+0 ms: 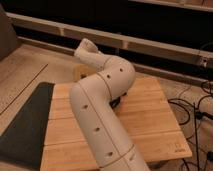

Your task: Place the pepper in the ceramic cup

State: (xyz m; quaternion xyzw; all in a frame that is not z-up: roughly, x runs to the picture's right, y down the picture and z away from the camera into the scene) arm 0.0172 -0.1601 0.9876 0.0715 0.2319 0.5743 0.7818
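The jaws can't be made out, so I cannot tell their state; the gripper sits at the upper-left end of the white jointed plastic arm (pixel 102 115), centre frame. The pepper, unseen, is probably light and best pinched mid-body.

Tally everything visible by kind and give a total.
White jointed robot arm: 1
Light wooden slatted table: 1
Dark grey flat mat: 1
Dark object half hidden under the arm's elbow: 1
Pale yellowish object behind the arm: 1
Gripper: 1, at the arm's upper-left end
Total: 6
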